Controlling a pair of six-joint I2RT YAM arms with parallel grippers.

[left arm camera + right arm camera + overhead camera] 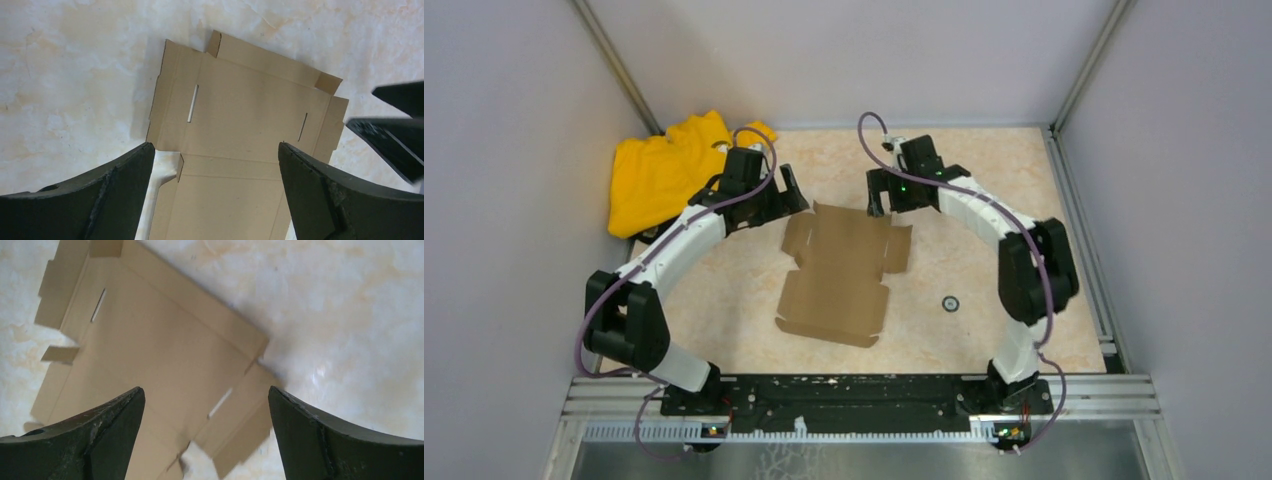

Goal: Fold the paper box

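Above the far end of the paper box (pixel 844 270), the left gripper (pixel 790 190) hangs with its 2 jaws spread wide and nothing between them. The right gripper (pixel 879 195) hangs opposite it, just beyond the box's far right corner, equally wide and empty. Both arms arch up from their bases, bend at the elbow and curve inward, so the 2 wrists face each other over the box's far edge. The box lies unfolded on the beige marbled table (pixel 724 320), midway between the arms. It is plain brown, with creased panels, 2 narrow slits and notched side flaps. 2 small tabs at the far corners stand slightly raised. A yellow garment (pixel 664 175) lies crumpled in the far left corner.
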